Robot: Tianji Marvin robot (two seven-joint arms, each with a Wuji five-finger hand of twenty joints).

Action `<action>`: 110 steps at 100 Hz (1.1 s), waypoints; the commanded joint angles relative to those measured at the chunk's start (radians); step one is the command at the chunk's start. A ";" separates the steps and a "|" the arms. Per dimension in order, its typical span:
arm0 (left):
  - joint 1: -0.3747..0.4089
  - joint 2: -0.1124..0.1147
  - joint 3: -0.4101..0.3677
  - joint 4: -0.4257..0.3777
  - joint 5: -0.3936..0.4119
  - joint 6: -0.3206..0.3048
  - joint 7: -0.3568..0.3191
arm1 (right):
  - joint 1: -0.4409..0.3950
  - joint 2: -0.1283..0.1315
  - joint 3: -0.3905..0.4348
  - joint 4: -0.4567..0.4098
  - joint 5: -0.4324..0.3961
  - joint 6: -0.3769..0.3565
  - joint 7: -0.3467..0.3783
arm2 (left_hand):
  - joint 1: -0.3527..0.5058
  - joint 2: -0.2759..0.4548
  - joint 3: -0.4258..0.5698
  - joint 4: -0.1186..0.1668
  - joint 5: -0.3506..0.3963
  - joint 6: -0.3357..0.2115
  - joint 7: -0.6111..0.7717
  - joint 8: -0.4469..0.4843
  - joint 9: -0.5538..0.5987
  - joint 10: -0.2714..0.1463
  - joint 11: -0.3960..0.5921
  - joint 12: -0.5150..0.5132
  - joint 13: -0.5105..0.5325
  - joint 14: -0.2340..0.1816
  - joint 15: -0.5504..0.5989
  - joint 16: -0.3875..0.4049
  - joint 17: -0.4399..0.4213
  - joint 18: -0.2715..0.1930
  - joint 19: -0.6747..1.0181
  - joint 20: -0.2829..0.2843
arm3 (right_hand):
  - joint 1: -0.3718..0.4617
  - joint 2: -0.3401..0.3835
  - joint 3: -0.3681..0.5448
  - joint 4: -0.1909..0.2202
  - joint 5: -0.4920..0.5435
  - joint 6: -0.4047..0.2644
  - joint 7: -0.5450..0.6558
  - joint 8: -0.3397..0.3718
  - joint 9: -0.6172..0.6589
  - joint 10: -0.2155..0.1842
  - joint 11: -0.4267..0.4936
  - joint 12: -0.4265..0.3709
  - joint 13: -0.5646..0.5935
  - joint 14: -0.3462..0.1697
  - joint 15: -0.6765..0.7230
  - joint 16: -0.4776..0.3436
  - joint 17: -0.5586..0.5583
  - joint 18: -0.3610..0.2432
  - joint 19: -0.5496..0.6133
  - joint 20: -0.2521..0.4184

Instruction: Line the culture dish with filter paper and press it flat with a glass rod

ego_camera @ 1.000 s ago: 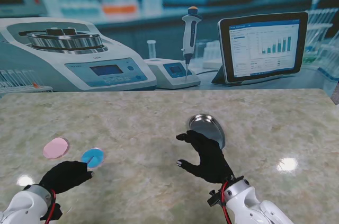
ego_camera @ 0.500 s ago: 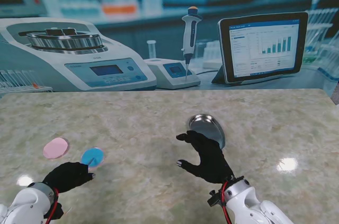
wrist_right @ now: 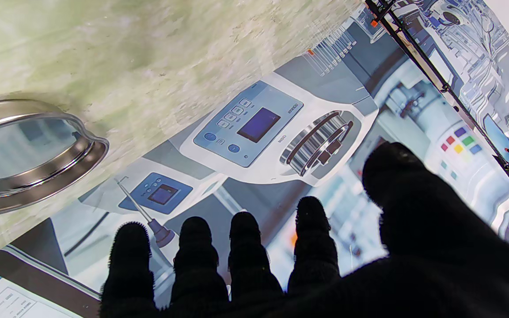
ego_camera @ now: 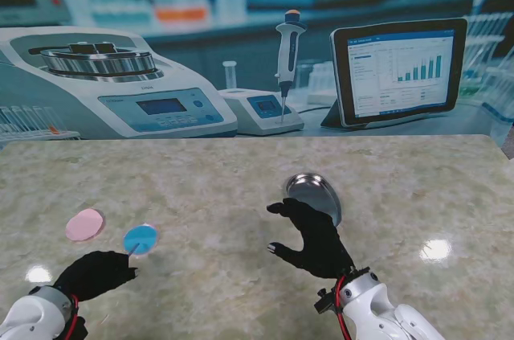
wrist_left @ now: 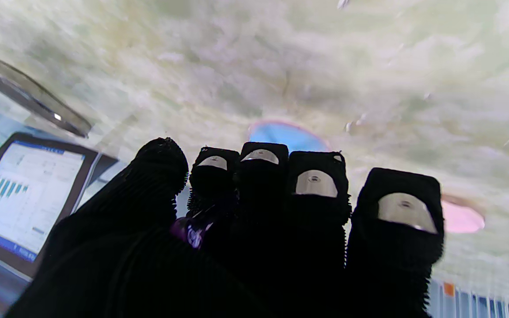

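Note:
A shallow metal culture dish (ego_camera: 314,192) (wrist_right: 29,154) lies on the marble table to the right of centre. My right hand (ego_camera: 315,237) (wrist_right: 281,265) hovers just on the near side of it, open, with fingers spread and nothing in it. A blue filter paper disc (ego_camera: 140,238) (wrist_left: 287,134) and a pink disc (ego_camera: 84,224) (wrist_left: 460,218) lie flat at the left. My left hand (ego_camera: 96,274) (wrist_left: 254,229) sits a little nearer to me than the blue disc, its fingers curled close together. I see a thin glass rod held in it.
Along the far edge of the table (ego_camera: 241,171) runs a lab backdrop with a centrifuge (ego_camera: 104,83), a pipette (ego_camera: 287,51) and a tablet screen (ego_camera: 399,71). The dish (wrist_left: 29,101) also shows in the left wrist view.
My left hand has barely moved and is still near the edge of the blue disc. The right hand, the dish and both discs have not moved.

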 commanded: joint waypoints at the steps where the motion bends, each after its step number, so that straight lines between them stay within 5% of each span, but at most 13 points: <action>1: -0.008 -0.007 0.010 0.005 0.007 -0.002 0.012 | -0.006 -0.004 -0.003 -0.005 0.003 0.001 0.001 | -0.005 0.025 -0.009 0.025 0.011 0.076 0.062 0.030 0.027 -0.095 0.053 -0.008 0.041 -0.110 0.066 -0.012 0.020 -0.018 0.154 -0.032 | 0.001 0.032 -0.014 0.020 -0.030 -0.012 -0.002 0.004 -0.022 -0.021 -0.020 0.003 -0.034 -0.035 -0.032 -0.014 -0.011 -0.023 0.015 0.017; 110: -0.183 0.007 0.123 0.150 0.011 0.114 -0.021 | -0.007 -0.003 -0.003 -0.006 0.005 0.006 0.006 | -0.006 0.021 -0.004 0.025 0.013 0.075 0.064 0.032 0.026 -0.093 0.056 -0.006 0.040 -0.109 0.064 -0.009 0.020 -0.016 0.152 -0.029 | 0.002 0.033 -0.016 0.020 -0.030 -0.012 -0.002 0.004 -0.022 -0.020 -0.020 0.003 -0.035 -0.036 -0.033 -0.014 -0.011 -0.023 0.014 0.018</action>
